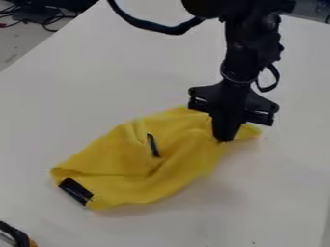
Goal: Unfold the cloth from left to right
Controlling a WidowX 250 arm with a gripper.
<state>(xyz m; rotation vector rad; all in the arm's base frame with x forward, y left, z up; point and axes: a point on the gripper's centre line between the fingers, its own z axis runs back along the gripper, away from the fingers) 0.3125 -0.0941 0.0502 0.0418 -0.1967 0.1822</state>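
Observation:
The black gripper point(225, 139) points down over the right part of the yellow cloth point(174, 164), its fingers together on a pinch of the fabric. Folds run from that pinch toward the lower left, and a small yellow corner sticks out to the right of the fingertips. The cloth lies crumpled across the middle of the table, with a black patch at its lower left corner and a short dark strip near its centre. The gripper covers part of the fabric behind it.
The white table point(84, 101) surrounds the cloth. A dark curved object point(14, 235) with a bit of orange stands at the lower left edge. Dark cables point(48, 19) lie beyond the table at the upper left. A thick black cable loops beside the arm at the top.

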